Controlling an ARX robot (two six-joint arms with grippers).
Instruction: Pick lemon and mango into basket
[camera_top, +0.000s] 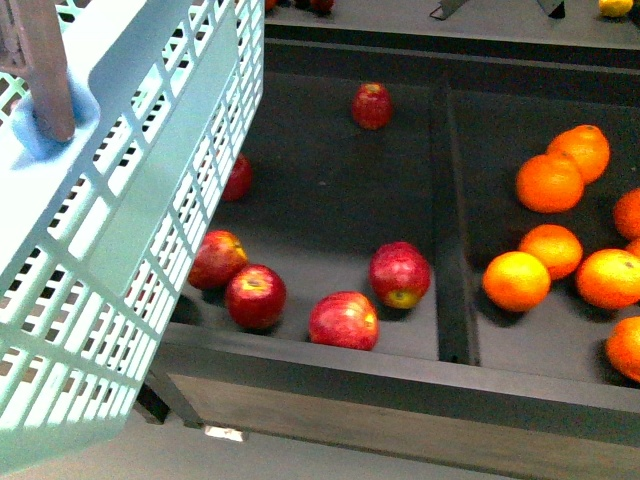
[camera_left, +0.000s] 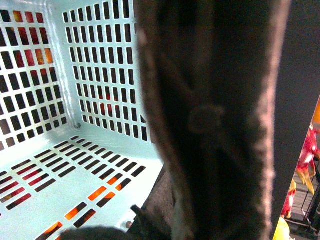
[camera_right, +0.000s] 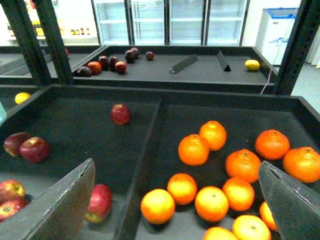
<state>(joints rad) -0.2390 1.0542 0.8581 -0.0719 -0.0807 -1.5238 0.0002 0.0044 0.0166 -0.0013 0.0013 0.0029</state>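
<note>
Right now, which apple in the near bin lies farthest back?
The lone apple near the back wall; the other five lie closer to the front.

Dark divided bins (camera_right: 200, 107), glass-door fridges (camera_right: 185, 20) behind (brightly lit), white chest freezer (camera_right: 280, 30) nearby.

- The basket (camera_top: 150, 230), a light teal plastic one with slotted walls, is hanging tilted at the left of the front view. Its lower part is reaching over the left end of the near dark tray (camera_top: 330, 375).
- Its brown handle (camera_top: 45, 70) is standing in a socket on the rim at the upper left. In the left wrist view it is filling the middle as a wide blurred brown band.
- The basket's slotted floor and two inner walls are showing in the left wrist view, with red and orange glowing through the slots.
- The lemon (camera_right: 252, 64), small, yellow and oval, is lying on its side at the right end of the far shelf (camera_right: 200, 70), well apart from the basket. In the front view it is just showing at the top right edge.
</note>
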